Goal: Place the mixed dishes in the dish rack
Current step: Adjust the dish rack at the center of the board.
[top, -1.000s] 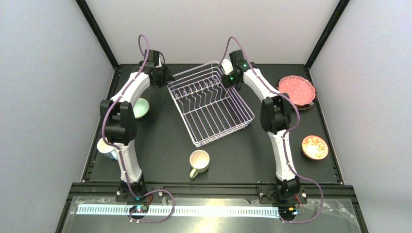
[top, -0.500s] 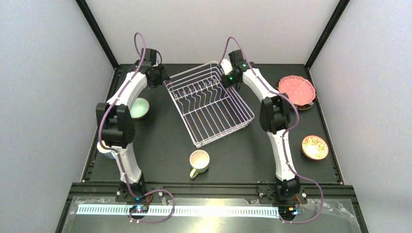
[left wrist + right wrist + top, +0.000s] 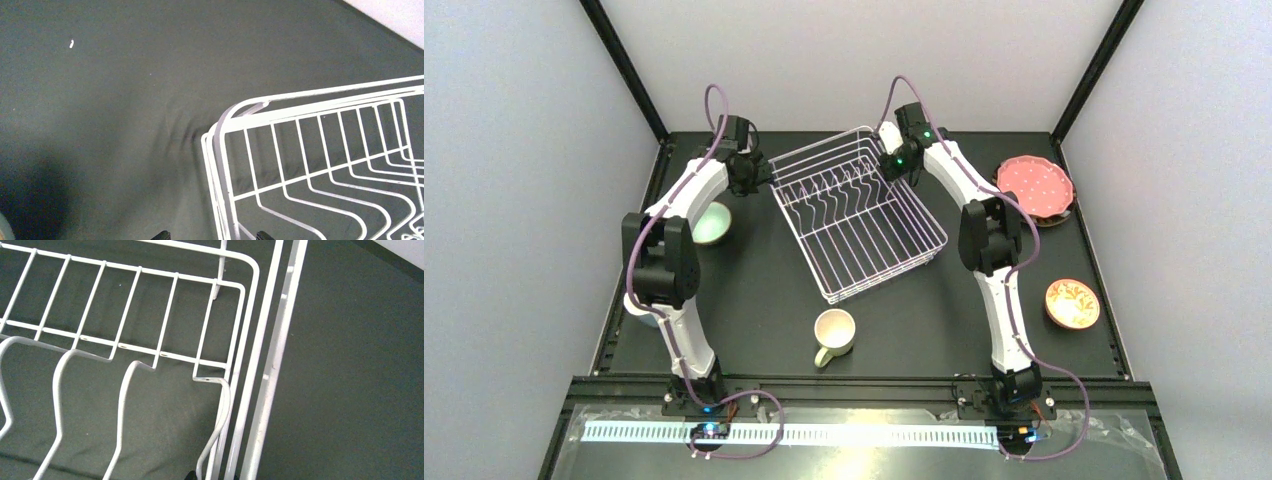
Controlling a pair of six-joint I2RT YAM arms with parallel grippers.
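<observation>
Black worktop [image 3: 754,290] is carrying everything. At its left edge a blue mug [image 3: 642,312] is peeking out from behind the left arm, and only the top view is catching it. Further back, a green bowl [image 3: 715,222] is sitting just beside that arm. The left hand [image 3: 752,172] is hovering at the far left corner of the rack [image 3: 859,215]. From above its fingers are lost under the wrist. The left wrist view is showing both fingertips [image 3: 161,234] standing wide apart, with the rack's corner rim running down between them and nothing gripped.

The white wire rack is lying skewed in the middle of the worktop with no dishes in it, its zigzag prongs standing in a row. A cream mug [image 3: 834,332] is lying near the front, apart from the rack.

The right hand [image 3: 894,165] is sitting at the rack's far right corner. Its wrist view is showing the rim wires close up and only a dark sliver of finger at the bottom edge, so I cannot tell whether it is clamping the rim. At the right, a pink plate [image 3: 1034,185] is resting on a dark plate [image 3: 1058,216], and an orange bowl [image 3: 1072,303] is sitting nearer the front.
</observation>
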